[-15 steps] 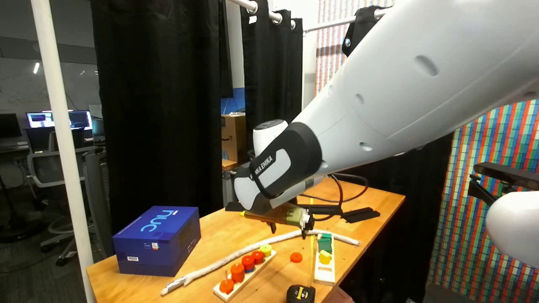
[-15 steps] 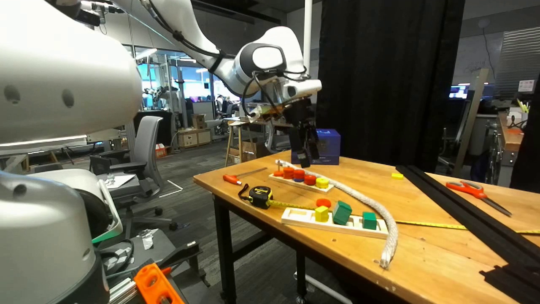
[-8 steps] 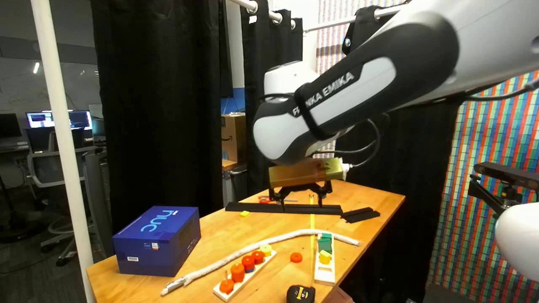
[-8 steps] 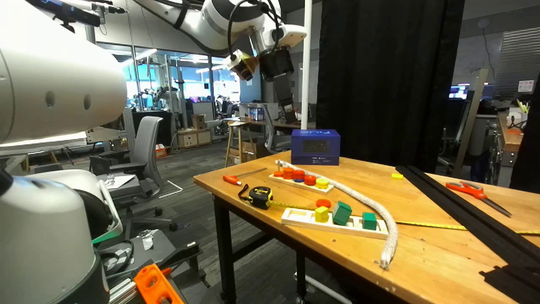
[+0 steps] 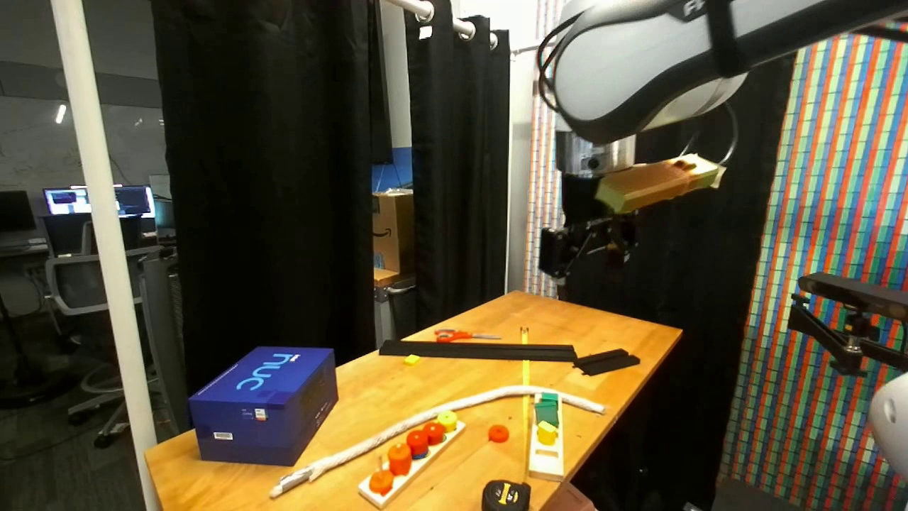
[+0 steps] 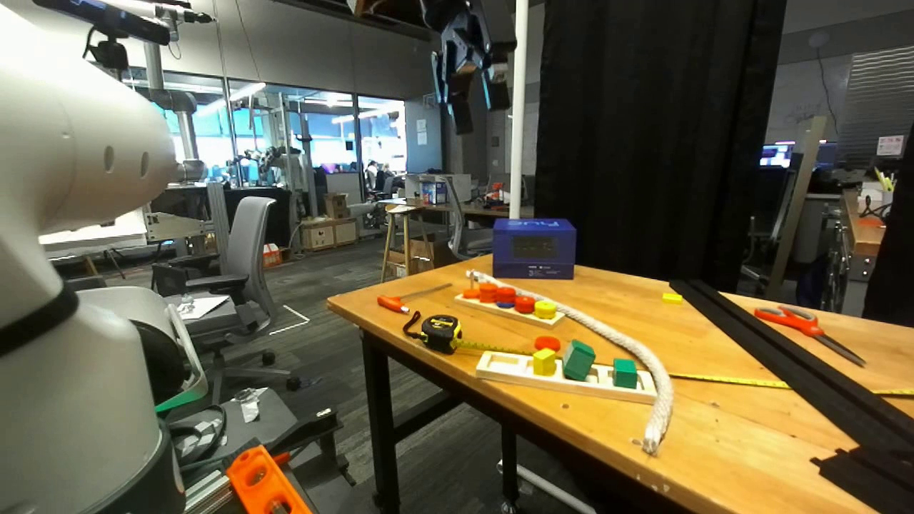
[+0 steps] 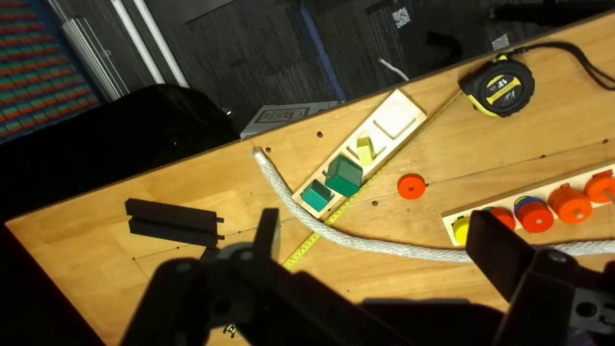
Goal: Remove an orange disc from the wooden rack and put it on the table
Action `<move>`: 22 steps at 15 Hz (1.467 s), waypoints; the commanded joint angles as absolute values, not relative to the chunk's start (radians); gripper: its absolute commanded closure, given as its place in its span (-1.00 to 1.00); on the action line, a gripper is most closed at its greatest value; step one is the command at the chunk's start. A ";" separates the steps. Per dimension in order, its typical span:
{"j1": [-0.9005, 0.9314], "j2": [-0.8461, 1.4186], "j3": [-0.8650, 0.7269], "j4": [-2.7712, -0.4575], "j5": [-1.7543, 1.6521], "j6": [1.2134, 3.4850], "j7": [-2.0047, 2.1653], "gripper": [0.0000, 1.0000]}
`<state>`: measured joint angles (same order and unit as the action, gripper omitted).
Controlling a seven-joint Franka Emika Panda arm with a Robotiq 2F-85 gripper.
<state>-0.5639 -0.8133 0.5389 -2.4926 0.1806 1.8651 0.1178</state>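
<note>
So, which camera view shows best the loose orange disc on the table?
The wrist view: it shows the loose orange disc largest and from above, with whole outline and centre hole. Both exterior views show it smaller, at a slant; in an exterior view it sits behind the yellow block.

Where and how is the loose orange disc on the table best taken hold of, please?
I would grip the orange disc by opposite sides of its rim, the open pincer coming straight down. It lies flat on the table, so its round edge seems the best part to squeeze, and nothing stands against it.
</note>
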 commanded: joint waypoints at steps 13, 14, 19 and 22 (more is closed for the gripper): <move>-0.069 -0.843 -0.123 -2.584 -0.005 1.866 -0.168 -1.00; -0.069 -0.842 -0.118 -2.585 -0.011 1.863 -0.160 -1.00; -0.071 -0.841 -0.123 -2.598 -0.017 1.870 -0.161 -1.00; -0.071 -0.841 -0.123 -2.598 -0.017 1.870 -0.160 -1.00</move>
